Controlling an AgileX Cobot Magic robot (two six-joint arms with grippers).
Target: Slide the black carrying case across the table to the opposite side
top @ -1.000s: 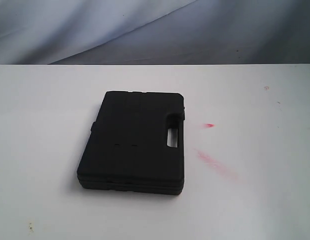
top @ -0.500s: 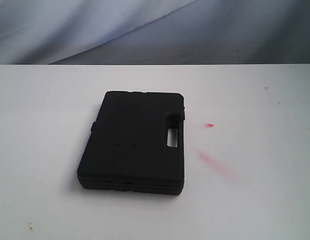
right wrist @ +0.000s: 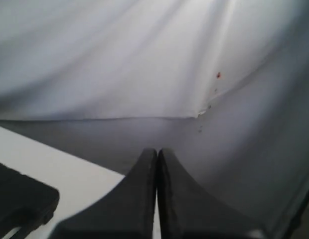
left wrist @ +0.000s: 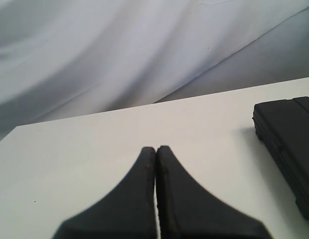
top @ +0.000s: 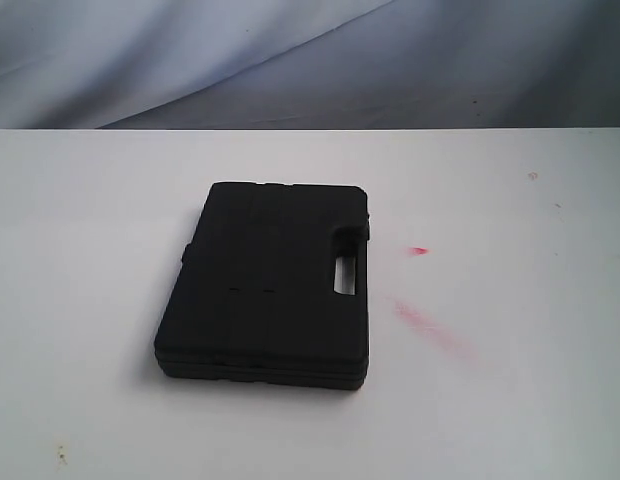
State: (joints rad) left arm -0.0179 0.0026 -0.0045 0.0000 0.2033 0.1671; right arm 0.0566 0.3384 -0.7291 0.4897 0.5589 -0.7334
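Observation:
The black carrying case [top: 265, 283] lies flat on the white table [top: 510, 400], a little left of the middle, with its handle slot toward the right. No gripper shows in the exterior view. In the left wrist view my left gripper [left wrist: 156, 149] is shut with nothing in it, above bare table, and the case [left wrist: 289, 144] lies apart from it at the frame's edge. My right gripper [right wrist: 157, 151] is shut and empty too, and a corner of the case [right wrist: 20, 199] shows well away from its tips.
Red smears [top: 430, 325] and a red spot [top: 419, 250] mark the table to the right of the case. Small specks [top: 60, 455] dot the near left. A grey-white cloth backdrop [top: 290, 60] hangs behind the table's far edge.

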